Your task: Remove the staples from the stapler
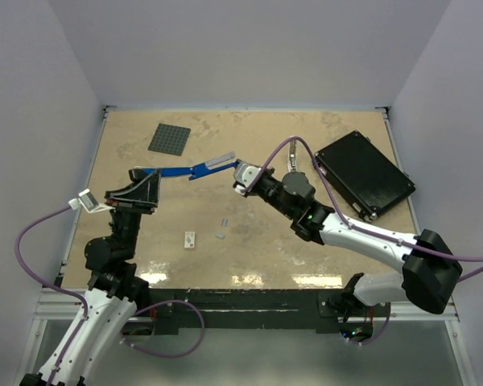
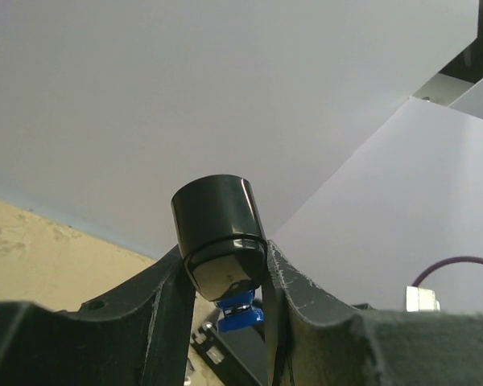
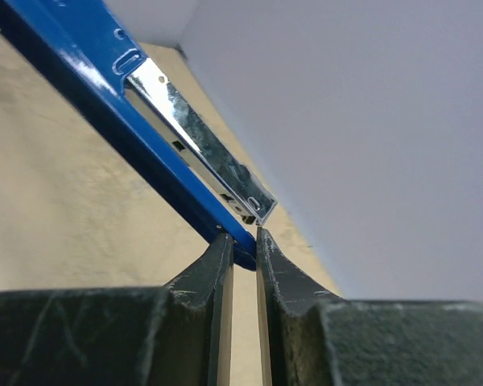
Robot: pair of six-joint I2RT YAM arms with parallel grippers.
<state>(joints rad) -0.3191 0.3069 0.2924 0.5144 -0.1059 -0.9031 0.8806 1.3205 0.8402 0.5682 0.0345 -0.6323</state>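
Note:
The blue stapler (image 1: 177, 171) is held in the air between both arms, opened out, with its silver channel (image 1: 221, 162) at the right end. My left gripper (image 1: 143, 183) is shut on its black rear end; the left wrist view shows that black end (image 2: 219, 233) between the fingers (image 2: 294, 297). My right gripper (image 1: 236, 170) is shut on the tip of the blue arm (image 3: 243, 248), just under the silver channel (image 3: 201, 153). Two tiny grey staples strips (image 1: 224, 220) (image 1: 220, 236) lie on the table below.
A small white tag (image 1: 190, 239) lies near the staples. A grey studded plate (image 1: 169, 138) lies at the back left. A flat black case (image 1: 364, 173) lies at the right. The tan table (image 1: 282, 249) has walls on three sides.

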